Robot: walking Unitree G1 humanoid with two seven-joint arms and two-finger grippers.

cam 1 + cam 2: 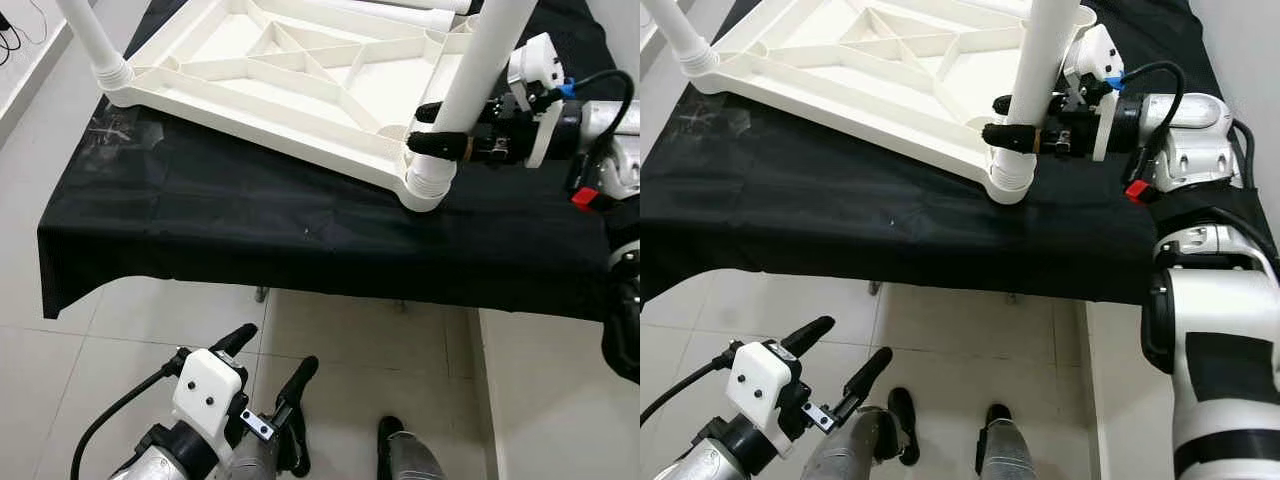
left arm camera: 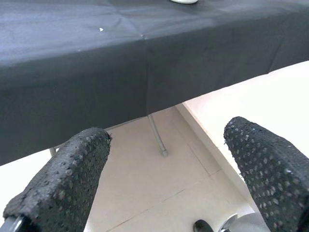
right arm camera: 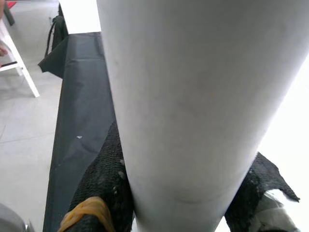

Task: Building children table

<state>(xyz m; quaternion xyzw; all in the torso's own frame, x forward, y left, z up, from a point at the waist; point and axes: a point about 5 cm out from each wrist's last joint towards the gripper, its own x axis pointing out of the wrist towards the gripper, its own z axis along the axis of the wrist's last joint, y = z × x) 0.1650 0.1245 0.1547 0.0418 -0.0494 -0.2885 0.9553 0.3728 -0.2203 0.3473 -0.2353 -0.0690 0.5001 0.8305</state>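
Closest to the camera, the left claw [image 1: 265,365] is hanging out over the tiled floor [image 1: 350,340], fingers spread apart and gripping nothing. It's sitting in front of the bench edge, at about bench-top height, and its wrist view is looking between the two black fingertips [image 2: 63,179] at the hanging black cloth [image 1: 250,220] and a thin metal bench leg [image 2: 157,137] beyond them. The robot's feet [image 1: 945,420] are showing just beside that claw on the floor.

Further out, the right claw [image 1: 1005,118] is reaching in from the right side and clamping on a white table leg [image 1: 1045,60], low down near its base. That leg is standing upright in the corner socket [image 1: 1008,180] of the upside-down white tabletop [image 1: 290,70], directly under the claw. The tabletop is lying ribbed underside up on the cloth-covered bench, stretching away to the left of the right claw. Way off on that far left corner, another white leg [image 1: 95,40] is sticking up from its own socket.
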